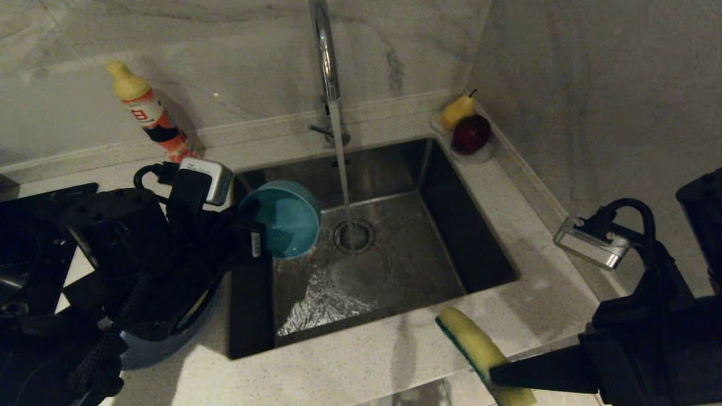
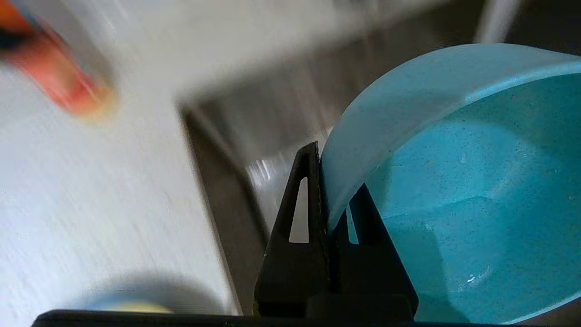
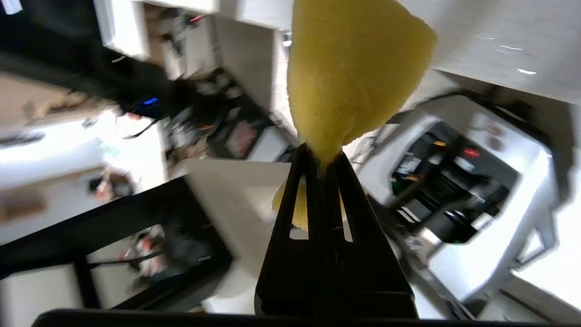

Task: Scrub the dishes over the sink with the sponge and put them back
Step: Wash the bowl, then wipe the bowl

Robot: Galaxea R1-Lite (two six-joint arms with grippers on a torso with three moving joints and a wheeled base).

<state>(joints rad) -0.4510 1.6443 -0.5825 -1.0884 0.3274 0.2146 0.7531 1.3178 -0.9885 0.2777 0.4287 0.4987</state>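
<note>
Two grippers engaged: left gripper [image 2: 333, 200] clamped on the rim of the teal-blue bowl [image 1: 282, 217], tilted over the left part of the sink [image 1: 479, 242] beside the running water; right gripper [image 3: 323, 159] pinched tight on the sponge [image 1: 476, 349], low over the counter's near edge, well apart from the bowl. Step in hand, as judged — bringing sponge and bowl together for scrubbing; next move calls for carrying the sponge across to the bowl's hollow.

Bowl [image 1: 285, 217] over the sink's [image 1: 485, 237] left side; sponge [image 1: 479, 352] before its front right.
</note>
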